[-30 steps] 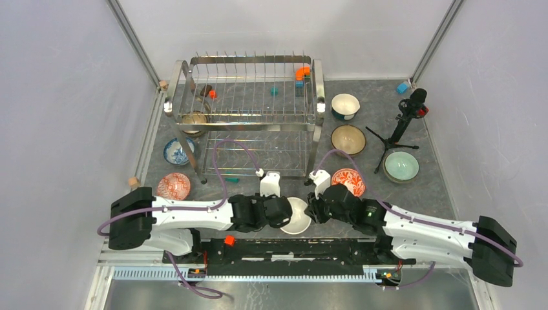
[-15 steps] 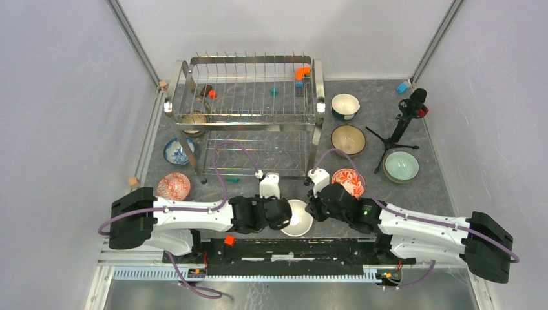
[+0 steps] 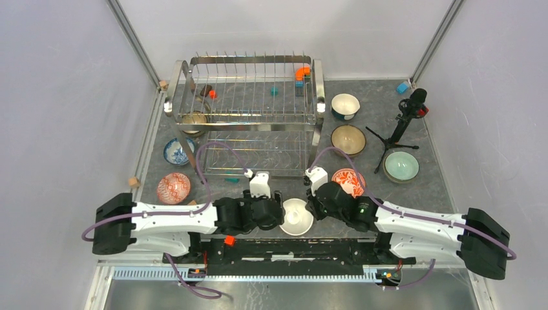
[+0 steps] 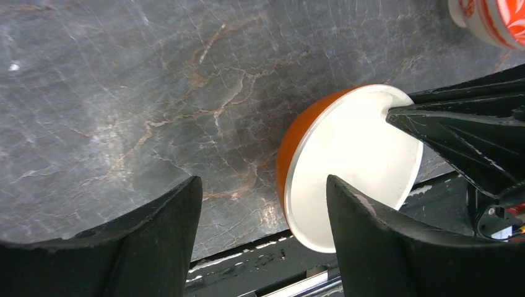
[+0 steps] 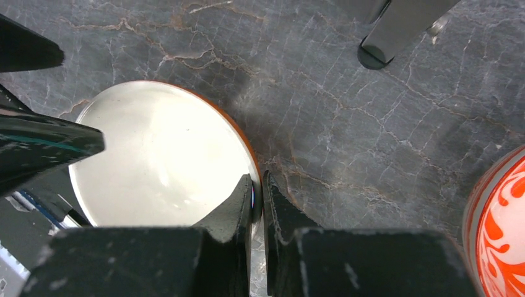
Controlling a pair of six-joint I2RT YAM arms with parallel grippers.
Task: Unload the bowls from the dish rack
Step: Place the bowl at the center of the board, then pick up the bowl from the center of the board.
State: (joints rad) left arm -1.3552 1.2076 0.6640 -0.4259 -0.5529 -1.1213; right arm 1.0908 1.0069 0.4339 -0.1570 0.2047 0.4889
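Note:
An orange bowl [image 3: 296, 216] with a white inside hangs tilted at the table's near edge, between the two arms. My right gripper [image 3: 311, 208] is shut on its rim; in the right wrist view the fingers [image 5: 257, 198] pinch the bowl's [image 5: 161, 154] thin edge. Just left of the bowl, my left gripper [image 3: 280, 213] stands open with the jaws wide apart [image 4: 263, 247] and the bowl [image 4: 353, 167] beyond its right finger, not touching it. The dish rack [image 3: 245, 97] stands at the back, with a brown speckled bowl [image 3: 194, 119] at its left end.
Several bowls sit on the table: blue-patterned [image 3: 176, 152], red-patterned [image 3: 173, 186], teal-and-white [image 3: 345, 105], brown [image 3: 348, 139], pale green [image 3: 400, 166], red-and-white [image 3: 347, 179]. A black tripod [image 3: 404, 123] stands at the right. Small blocks lie in the rack [image 3: 302, 73].
My left gripper has opened, let go of the orange bowl and pulled back to the left. My right gripper has closed on the bowl's rim.

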